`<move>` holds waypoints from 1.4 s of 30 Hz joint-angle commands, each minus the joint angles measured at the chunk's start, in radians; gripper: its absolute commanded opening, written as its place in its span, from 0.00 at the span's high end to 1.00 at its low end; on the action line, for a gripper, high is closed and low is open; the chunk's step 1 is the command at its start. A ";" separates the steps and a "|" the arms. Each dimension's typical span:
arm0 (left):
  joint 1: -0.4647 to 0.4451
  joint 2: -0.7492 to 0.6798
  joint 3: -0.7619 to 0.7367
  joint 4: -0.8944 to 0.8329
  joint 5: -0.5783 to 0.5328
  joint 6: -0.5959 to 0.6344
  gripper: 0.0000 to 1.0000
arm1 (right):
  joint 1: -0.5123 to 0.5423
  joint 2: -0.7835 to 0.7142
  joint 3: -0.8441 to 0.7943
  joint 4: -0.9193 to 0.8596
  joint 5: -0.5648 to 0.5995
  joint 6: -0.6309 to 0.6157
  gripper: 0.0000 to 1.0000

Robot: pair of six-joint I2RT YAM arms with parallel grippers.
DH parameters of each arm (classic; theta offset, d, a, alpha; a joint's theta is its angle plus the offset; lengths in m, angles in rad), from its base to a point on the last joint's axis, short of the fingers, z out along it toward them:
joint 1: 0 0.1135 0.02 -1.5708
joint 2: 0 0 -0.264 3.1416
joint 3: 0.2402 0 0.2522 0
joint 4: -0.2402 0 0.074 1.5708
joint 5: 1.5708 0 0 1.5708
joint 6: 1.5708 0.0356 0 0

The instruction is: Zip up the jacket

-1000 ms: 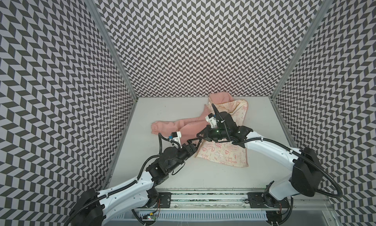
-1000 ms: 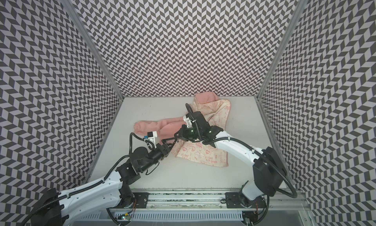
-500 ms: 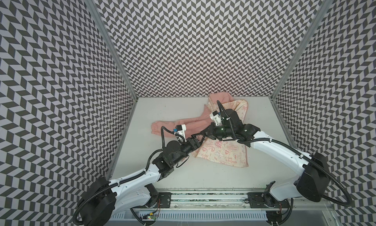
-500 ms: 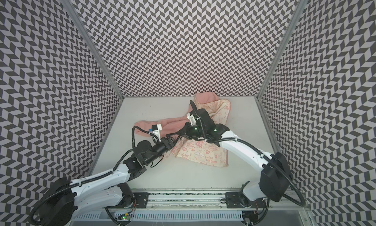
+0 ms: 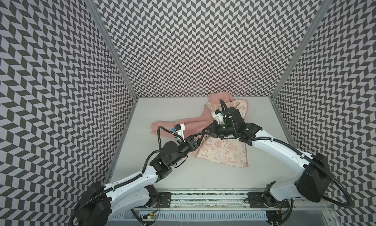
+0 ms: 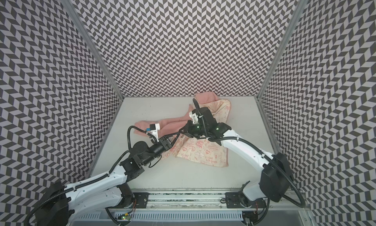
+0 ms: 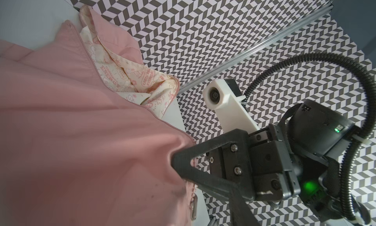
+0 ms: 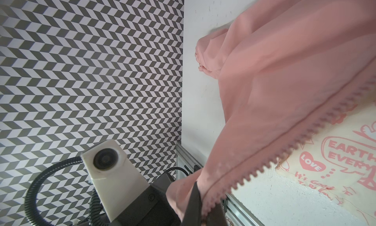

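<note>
Zero zipped | jacket [image 5: 223, 151] open, mid-frame | right gripper [image 7: 174, 159] clamped on zipper edge [image 8: 264, 165] | left gripper [image 5: 200, 138] fingers: cannot tell

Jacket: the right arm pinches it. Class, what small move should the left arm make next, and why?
Probably close the left gripper on the zipper edge: its jaws straddle those teeth but look unclamped, while the right gripper is shut on the jacket nearby, holding the fabric up.
</note>
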 commanded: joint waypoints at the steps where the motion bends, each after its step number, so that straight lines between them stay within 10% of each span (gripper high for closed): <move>1: 0.005 0.019 0.010 0.031 0.029 0.011 0.63 | -0.002 -0.036 0.001 0.050 -0.010 0.018 1.00; 21: 0.011 0.080 0.003 0.102 0.064 -0.022 0.79 | -0.002 -0.070 -0.023 0.052 -0.001 0.018 1.00; 42: 0.037 0.164 0.036 0.187 0.204 -0.041 0.70 | -0.041 -0.111 -0.038 -0.021 -0.003 -0.036 1.00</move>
